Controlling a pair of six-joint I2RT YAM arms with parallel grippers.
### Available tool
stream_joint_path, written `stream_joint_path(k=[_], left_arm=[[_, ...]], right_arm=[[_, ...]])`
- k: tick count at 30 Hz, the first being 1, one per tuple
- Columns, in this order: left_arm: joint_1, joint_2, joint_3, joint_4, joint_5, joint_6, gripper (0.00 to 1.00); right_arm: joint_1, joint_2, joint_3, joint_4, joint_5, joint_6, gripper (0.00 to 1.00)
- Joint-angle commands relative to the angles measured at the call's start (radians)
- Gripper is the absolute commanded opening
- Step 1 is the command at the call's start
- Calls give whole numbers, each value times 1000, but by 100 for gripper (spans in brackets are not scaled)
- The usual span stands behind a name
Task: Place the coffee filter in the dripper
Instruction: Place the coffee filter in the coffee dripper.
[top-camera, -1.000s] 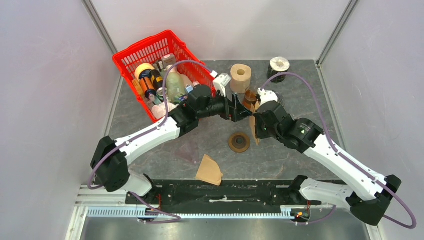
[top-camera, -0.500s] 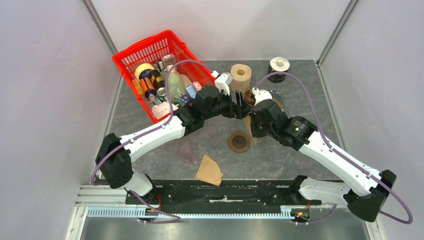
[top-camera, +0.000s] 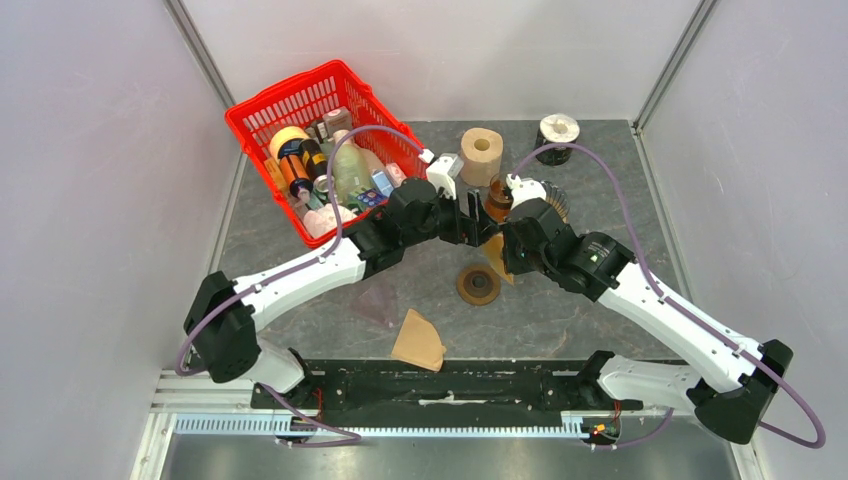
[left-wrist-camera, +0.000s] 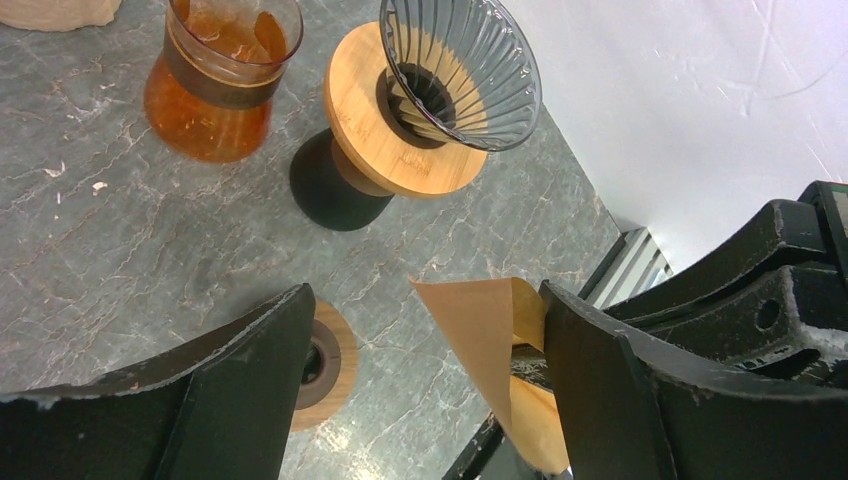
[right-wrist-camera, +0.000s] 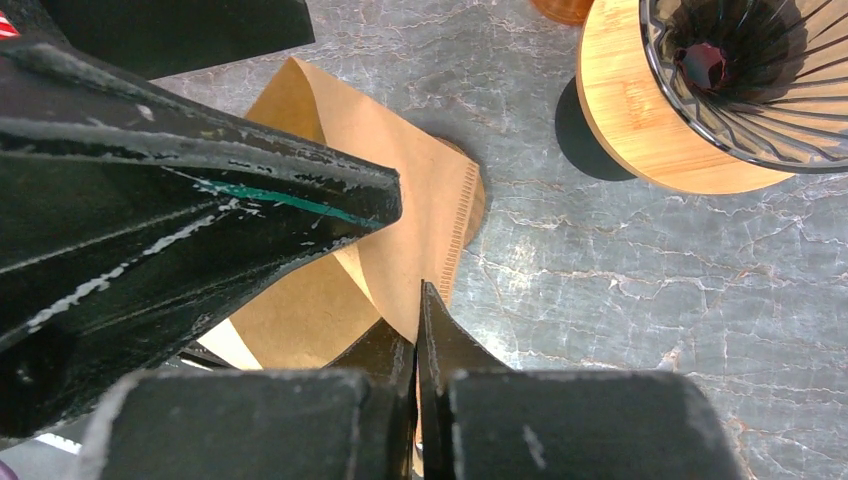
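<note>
My right gripper (top-camera: 503, 252) (right-wrist-camera: 420, 300) is shut on a brown paper coffee filter (top-camera: 493, 256) (right-wrist-camera: 400, 190) and holds it above the table. My left gripper (top-camera: 472, 216) (left-wrist-camera: 425, 350) is open; the filter (left-wrist-camera: 480, 330) stands between its jaws, close against the right finger. One left finger (right-wrist-camera: 220, 190) lies over the filter's upper edge. The dripper (left-wrist-camera: 450, 85) (right-wrist-camera: 730, 90), a ribbed dark glass cone on a wooden ring, stands upright and empty just beyond both grippers. In the top view it (top-camera: 552, 203) is mostly hidden by the right arm.
A glass carafe of amber liquid (top-camera: 497, 198) (left-wrist-camera: 220, 80) stands next to the dripper. A round wooden lid (top-camera: 479, 285) (left-wrist-camera: 325, 355) lies below the grippers. A second filter (top-camera: 418, 340) lies near the front edge. A red basket (top-camera: 262, 112), paper roll (top-camera: 481, 153) and dark cup (top-camera: 557, 136) stand behind.
My right gripper has shifted a little left with the filter, bringing it between the left jaws. The left gripper reached toward it and stays open.
</note>
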Motion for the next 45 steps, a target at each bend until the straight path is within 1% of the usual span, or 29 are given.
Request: stream_joint_path(k=[1, 5, 8, 12, 16, 21, 31, 35, 39, 45], left_arm=[[-6, -38, -5, 28, 28, 45, 89], [-9, -48, -18, 48, 57, 57, 89], [-9, -60, -44, 112, 122, 55, 89], [-10, -76, -69, 132, 201, 41, 89], [-11, -83, -105, 144, 173, 44, 89], [-13, -85, -113, 153, 200, 56, 89], [-17, -150, -182, 223, 219, 94, 89], [-17, -139, -175, 218, 219, 103, 89], [-18, -119, -152, 189, 163, 99, 87], [-26, -131, -144, 195, 144, 61, 88]], right_arm=[[2, -14, 0, 26, 10, 19, 0], [1, -12, 2, 22, 14, 34, 0], [1, -8, 3, 22, 12, 40, 0], [2, -15, 1, 26, -4, 39, 0], [0, -33, -5, 34, -12, 39, 0], [1, -33, -9, 34, -18, 44, 0], [0, -35, -3, 27, -19, 60, 0], [1, -45, -2, 31, -43, 60, 0], [1, -53, -11, 49, -70, 46, 0], [1, -33, -12, 50, -63, 41, 0]])
